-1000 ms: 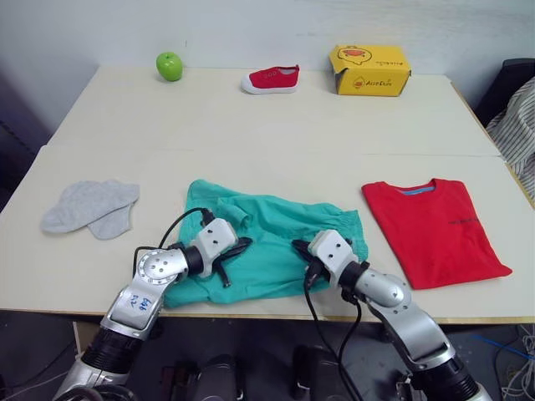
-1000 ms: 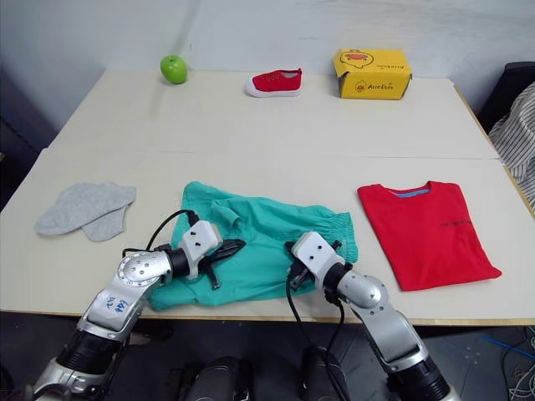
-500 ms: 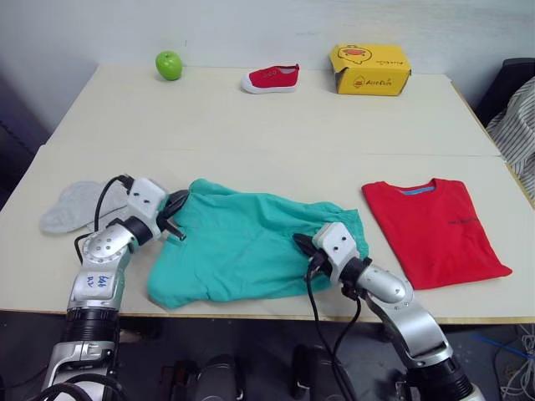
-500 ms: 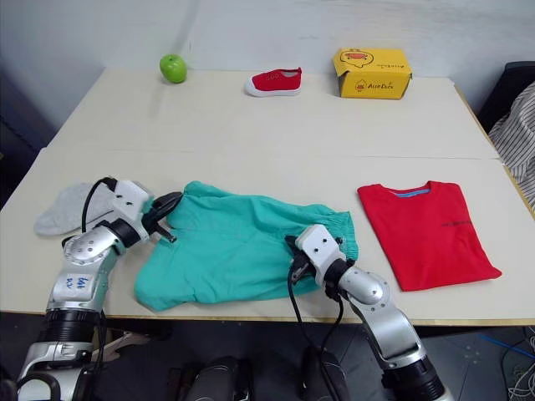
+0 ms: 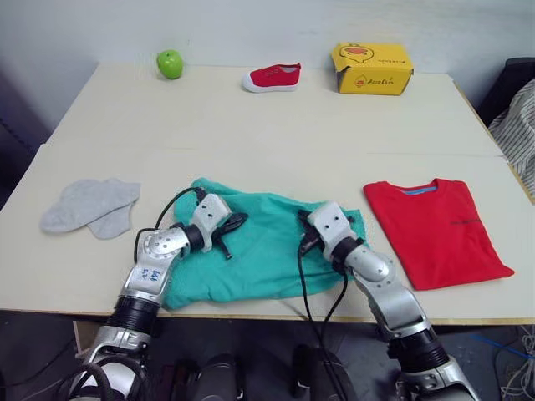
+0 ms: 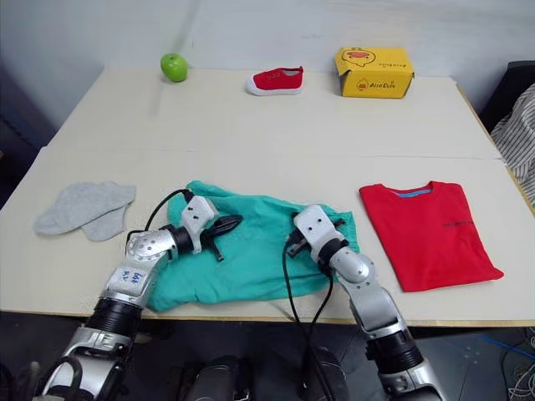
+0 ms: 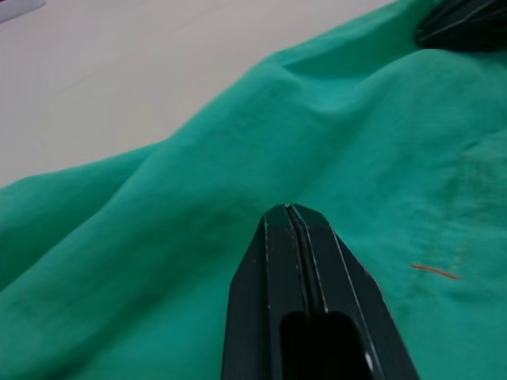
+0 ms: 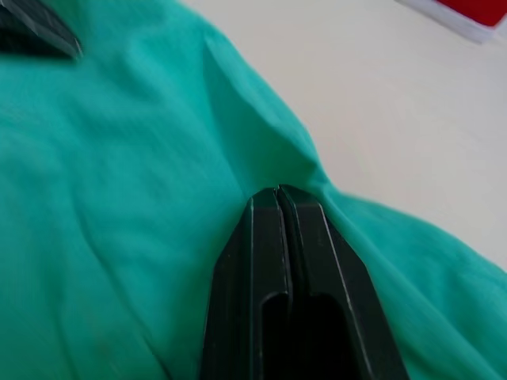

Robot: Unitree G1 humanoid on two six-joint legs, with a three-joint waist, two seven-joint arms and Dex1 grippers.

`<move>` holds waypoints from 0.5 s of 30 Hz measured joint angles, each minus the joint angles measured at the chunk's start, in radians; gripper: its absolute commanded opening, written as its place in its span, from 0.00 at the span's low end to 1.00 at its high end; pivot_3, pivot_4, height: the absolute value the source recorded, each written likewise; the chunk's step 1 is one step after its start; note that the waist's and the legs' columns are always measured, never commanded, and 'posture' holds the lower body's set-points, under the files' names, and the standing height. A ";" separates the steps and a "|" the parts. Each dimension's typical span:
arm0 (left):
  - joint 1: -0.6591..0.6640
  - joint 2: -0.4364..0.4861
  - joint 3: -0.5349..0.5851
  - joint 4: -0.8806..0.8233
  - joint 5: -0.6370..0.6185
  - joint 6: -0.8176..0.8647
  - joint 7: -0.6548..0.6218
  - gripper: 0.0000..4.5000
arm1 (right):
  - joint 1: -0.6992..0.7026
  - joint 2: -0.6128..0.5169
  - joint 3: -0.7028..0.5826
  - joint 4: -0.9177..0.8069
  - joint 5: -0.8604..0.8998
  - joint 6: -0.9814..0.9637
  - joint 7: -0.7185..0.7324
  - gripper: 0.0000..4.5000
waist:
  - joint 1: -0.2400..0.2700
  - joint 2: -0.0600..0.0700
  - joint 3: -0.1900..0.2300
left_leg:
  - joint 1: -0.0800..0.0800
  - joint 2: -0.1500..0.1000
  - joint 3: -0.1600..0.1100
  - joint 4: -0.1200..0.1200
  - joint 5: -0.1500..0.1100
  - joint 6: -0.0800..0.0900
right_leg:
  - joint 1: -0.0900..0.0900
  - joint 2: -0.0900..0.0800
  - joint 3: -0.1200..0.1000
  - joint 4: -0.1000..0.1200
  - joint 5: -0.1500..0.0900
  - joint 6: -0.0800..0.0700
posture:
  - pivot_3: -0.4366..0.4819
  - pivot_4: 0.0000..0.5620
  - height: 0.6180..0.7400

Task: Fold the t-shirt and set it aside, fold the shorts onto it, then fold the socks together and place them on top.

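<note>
The teal shorts (image 5: pixel 259 255) lie crumpled near the table's front edge, at the middle. My left gripper (image 5: pixel 235 222) rests shut on their left half, fingers pressed together over the cloth (image 7: pixel 158 261) with nothing seen pinched. My right gripper (image 5: pixel 304 240) is shut too, lying on the shorts' right half near the waistband (image 8: pixel 261 142). The two fingertips point toward each other. The red t-shirt (image 5: pixel 436 230) lies folded flat to the right of the shorts. To the left, apart from both grippers, lie the grey socks (image 5: pixel 92 205), overlapping each other.
Along the table's far edge stand a green apple (image 5: pixel 170 63), a small red shoe (image 5: pixel 272 78) and a yellow box (image 5: pixel 373 68). A striped cloth (image 5: pixel 518 125) hangs beyond the right edge. A seam crosses the table (image 5: pixel 276 146) behind the garments.
My left gripper swung out to the shorts' left edge, spreading the cloth, then came back onto the shorts' left half. The right gripper slid a little farther from the front edge.
</note>
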 measured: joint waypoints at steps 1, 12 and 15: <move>0.008 0.000 0.000 -0.007 0.001 0.011 0.007 0.00 | 0.003 -0.008 -0.015 0.014 0.000 -0.024 -0.002 0.01 | -0.001 0.000 0.000 | 0.001 0.001 0.000 0.000 0.000 0.000 | 0.001 0.000 0.000 0.000 0.000 0.000 | 0.48 0.27 1.00; 0.057 0.012 0.032 0.005 0.002 -0.024 0.040 0.00 | 0.095 -0.130 -0.215 0.158 0.090 -0.228 0.050 0.01 | -0.005 0.009 -0.011 | 0.010 0.003 0.000 -0.002 -0.001 0.001 | 0.008 -0.002 0.001 -0.004 0.000 0.000 | 0.48 0.27 1.00; 0.055 0.010 0.052 0.030 -0.004 -0.069 0.036 0.00 | 0.114 -0.120 -0.296 0.130 0.218 -0.217 0.103 0.01 | -0.012 0.010 -0.011 | 0.010 0.003 0.001 -0.002 0.000 0.000 | 0.008 -0.002 0.001 -0.003 0.000 0.000 | 0.48 0.27 1.00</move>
